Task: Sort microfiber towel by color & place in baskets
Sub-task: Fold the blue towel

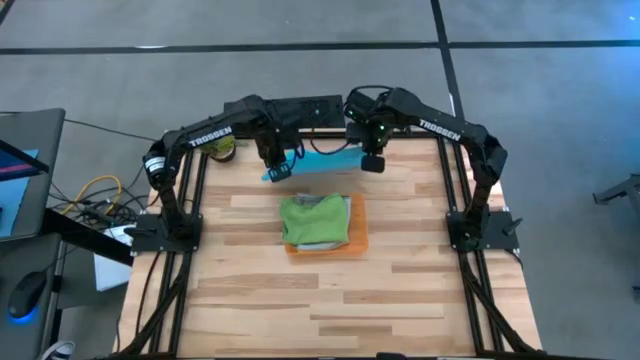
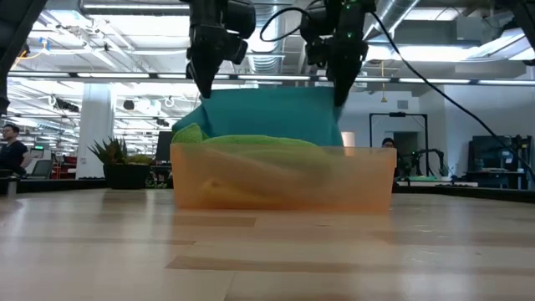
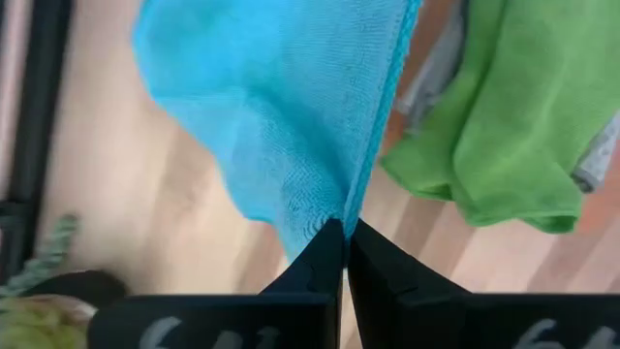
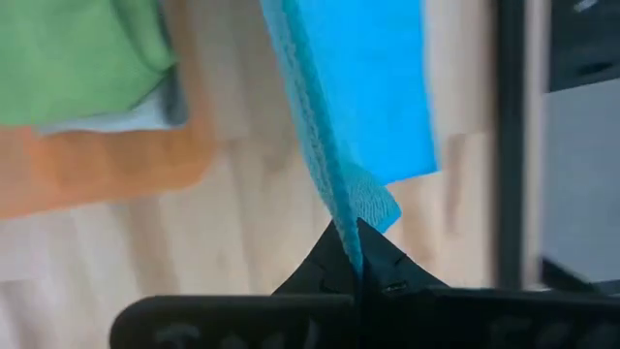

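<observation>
We count one orange tray (image 1: 356,240), one blue towel (image 1: 325,162), one green towel (image 1: 312,218) and a grey one beneath it. Our left claw (image 1: 278,172) and right claw (image 1: 371,164) are each clamped on a corner of the blue towel, stretched between them above the worktop (image 1: 400,290). Nearer than both claws, the tray holds the green and grey towels.

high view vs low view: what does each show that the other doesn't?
Only high: the wooden table outline, both arm bases, and the orange tray seen as a rectangle under the green towel.

Only low: the room behind, people there, and the blue towel hanging as a sheet behind the tray.

Both: left pincer and right pincer each shut on a corner of the blue towel, held up.
</observation>
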Robot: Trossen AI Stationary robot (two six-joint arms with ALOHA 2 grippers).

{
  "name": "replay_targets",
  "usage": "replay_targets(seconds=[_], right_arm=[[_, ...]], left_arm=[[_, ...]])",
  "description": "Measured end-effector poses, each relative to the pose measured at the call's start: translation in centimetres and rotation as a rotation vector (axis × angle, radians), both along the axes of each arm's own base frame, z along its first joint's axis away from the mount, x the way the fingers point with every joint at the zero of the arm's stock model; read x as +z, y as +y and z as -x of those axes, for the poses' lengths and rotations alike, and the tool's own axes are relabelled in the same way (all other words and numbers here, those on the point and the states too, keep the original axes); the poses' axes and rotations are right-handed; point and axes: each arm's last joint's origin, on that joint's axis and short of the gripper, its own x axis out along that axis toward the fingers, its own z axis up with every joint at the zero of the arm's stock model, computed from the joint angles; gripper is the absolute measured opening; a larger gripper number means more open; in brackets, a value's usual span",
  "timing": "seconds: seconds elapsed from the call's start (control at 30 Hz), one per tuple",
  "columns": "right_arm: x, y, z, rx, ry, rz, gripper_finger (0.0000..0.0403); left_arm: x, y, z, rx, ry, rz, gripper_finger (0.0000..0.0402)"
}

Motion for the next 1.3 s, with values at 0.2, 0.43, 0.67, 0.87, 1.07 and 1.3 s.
replay_targets(seconds=[0.2, 0.43, 0.67, 0.87, 1.07, 1.3], right_arm=[[-3.7, 1.3, -0.2, 0.002, 0.059, -0.115, 0.0004], [-6.7, 3.3, -0.4, 0.048, 0.115, -0.178, 0.0005], [-7.5, 3.6, -0.6, 0.051, 0.103, -0.169, 0.0006], [-7.9, 2.3, -0.5, 0.001, 0.065, -0.142, 0.0006], [-7.8, 0.5, -0.4, -0.072, 0.013, -0.071, 0.0006], [-9.1, -0.8, -0.3, -0.106, -0.024, -0.052, 0.0006]], left_arm=[[-2.8, -1.3, -0.6, 0.026, 0.044, 0.046, 0.0000], [-5.8, -3.4, -1.2, -0.015, 0.066, 0.155, 0.0000], [-6.8, -4.8, -1.7, -0.040, 0.076, 0.157, 0.0000], [-6.9, -3.6, -1.6, -0.008, 0.065, 0.089, 0.0000], [-6.9, -0.7, -0.7, 0.077, 0.059, 0.008, 0.0000], [-6.8, 1.9, 0.0, 0.120, 0.030, -0.073, 0.0000]])
